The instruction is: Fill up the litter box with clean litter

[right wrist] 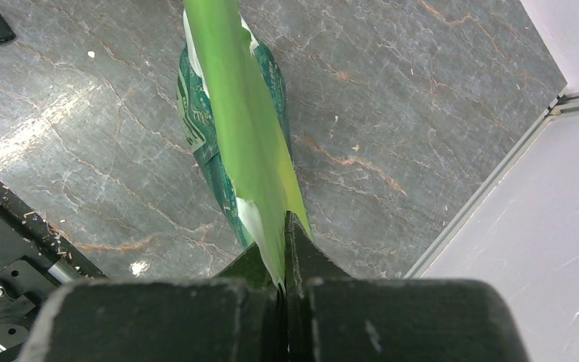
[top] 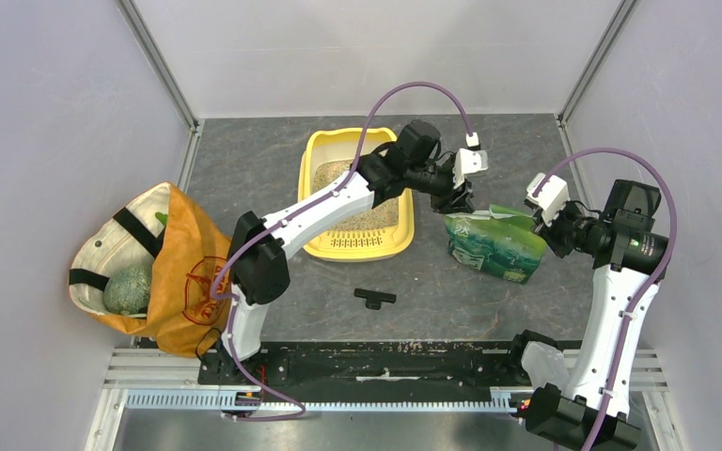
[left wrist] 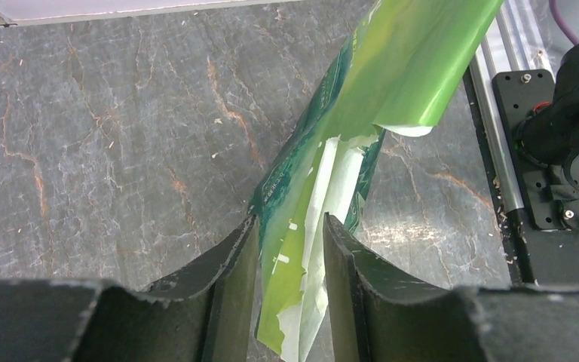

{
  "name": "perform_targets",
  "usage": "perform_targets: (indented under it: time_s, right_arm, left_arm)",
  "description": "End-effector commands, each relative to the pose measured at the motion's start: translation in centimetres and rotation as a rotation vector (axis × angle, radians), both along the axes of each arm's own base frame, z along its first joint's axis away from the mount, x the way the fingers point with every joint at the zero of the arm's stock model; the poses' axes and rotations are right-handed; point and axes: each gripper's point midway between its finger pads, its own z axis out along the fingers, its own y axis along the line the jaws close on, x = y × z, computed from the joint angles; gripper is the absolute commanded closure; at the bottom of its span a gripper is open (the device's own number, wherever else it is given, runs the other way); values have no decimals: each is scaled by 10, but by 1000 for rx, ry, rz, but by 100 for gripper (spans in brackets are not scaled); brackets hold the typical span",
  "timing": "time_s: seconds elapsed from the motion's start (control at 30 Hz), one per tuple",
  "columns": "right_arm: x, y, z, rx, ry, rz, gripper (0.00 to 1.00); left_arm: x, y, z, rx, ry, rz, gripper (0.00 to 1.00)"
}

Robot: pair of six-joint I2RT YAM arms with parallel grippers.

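- Grey marbled counter (top: pixel 244 160) inside a white-walled enclosure; the arms are bolted at its near edge.
- Litter box (top: pixel 308 188): flat on the counter towards the far side, grille lip facing the arms. Litter (top: pixel 331 175) covers part of its floor; the left arm (top: pixel 320 211) crosses above it and hides the rest.
- Green bag (top: pixel 494 246): standing on the counter just to the right of the litter box, apart from it.
- Right jaws: fully closed, pinching the bag's top film.
- Left jaws: part-open, straddling the torn edge of the bag. The film sits in the gap, but no clamp is evident.
- Other items: an orange tote (top: pixel 183 272) at the left edge and a small black part (top: pixel 375 298) in front of the litter box, both away from the work.
- Step in hand, as judged: securing a two-point hold on the bag before pouring.
- Next move, as judged: close the left jaws on the torn edge, lift the bag with both arms, bring its mouth over the litter box and tilt it. The mouth must stay inside the rim, or granules will land on the counter.
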Motion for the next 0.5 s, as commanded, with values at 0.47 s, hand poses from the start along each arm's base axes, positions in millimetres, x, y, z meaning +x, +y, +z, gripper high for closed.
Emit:
perform_targets:
  time_s: [0.47]
  right_arm:
    - [2,14,23,26,-86,75,100]
  left_arm:
    - [18,0,-4,14,-177,20,59]
